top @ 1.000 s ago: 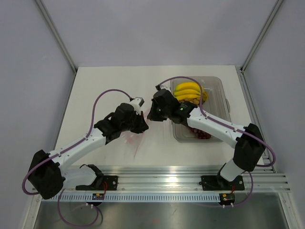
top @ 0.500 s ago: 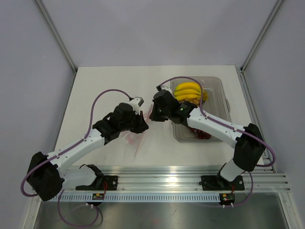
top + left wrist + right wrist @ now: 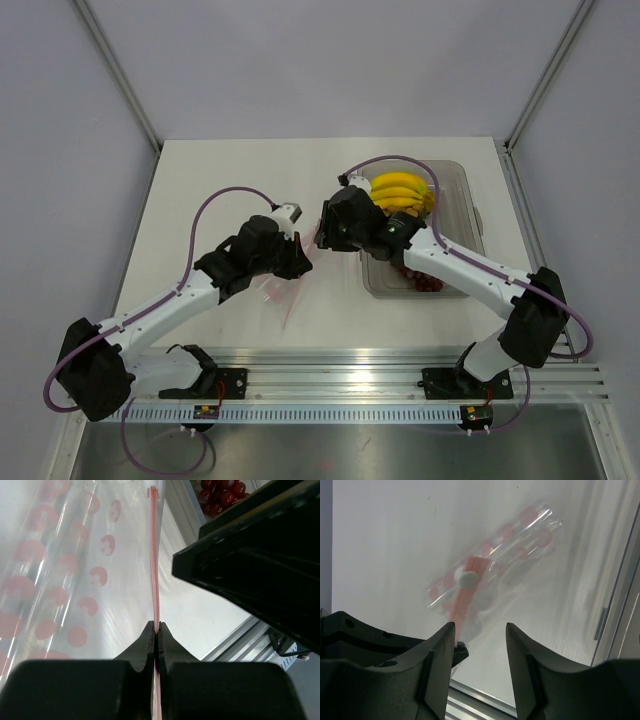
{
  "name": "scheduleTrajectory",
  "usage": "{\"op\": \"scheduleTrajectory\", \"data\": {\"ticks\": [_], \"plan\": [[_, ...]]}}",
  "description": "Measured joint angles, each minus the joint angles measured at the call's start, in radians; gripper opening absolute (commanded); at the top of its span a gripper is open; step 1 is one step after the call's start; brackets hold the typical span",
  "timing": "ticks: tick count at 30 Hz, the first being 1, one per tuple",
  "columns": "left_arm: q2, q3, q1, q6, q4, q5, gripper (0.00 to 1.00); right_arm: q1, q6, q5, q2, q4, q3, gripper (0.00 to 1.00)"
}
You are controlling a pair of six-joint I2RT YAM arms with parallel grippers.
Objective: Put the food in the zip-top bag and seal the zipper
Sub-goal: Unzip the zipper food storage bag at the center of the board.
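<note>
Near the middle of the worktop (image 3: 200, 180), the left claw (image 3: 156, 627) pinches tight on the narrow pink-red zipper strip (image 3: 154, 555) of the thin clear bag with pink-red dots (image 3: 65, 580). The right claw (image 3: 480, 627) hangs above the bag, jaws apart and empty. By the right edge, a rigid clear rectangular tray (image 3: 465, 210) holds yellow bananas (image 3: 400, 190) and dark red grapes (image 3: 420, 280).
</note>
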Motion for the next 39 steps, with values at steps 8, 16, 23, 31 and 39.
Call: {"op": "scheduleTrajectory", "data": {"ticks": [8,16,23,31,39], "plan": [[0.0,0.0,0.0,0.0,0.0,0.0,0.0,-0.037,-0.017,0.024,-0.008,-0.025,0.031,0.79],[0.0,0.0,0.0,0.0,0.01,0.0,0.0,-0.043,-0.009,-0.012,0.02,-0.015,0.075,0.83],[0.0,0.0,0.0,-0.004,0.016,-0.005,0.0,-0.042,0.018,-0.059,0.127,-0.005,0.08,0.48],[-0.002,-0.004,-0.003,0.01,0.014,-0.005,0.73,-0.04,0.024,-0.061,0.14,0.003,0.08,0.0],[-0.038,-0.004,0.018,0.007,-0.01,-0.001,0.57,-0.041,-0.013,-0.063,0.102,0.001,0.076,0.0]]}}
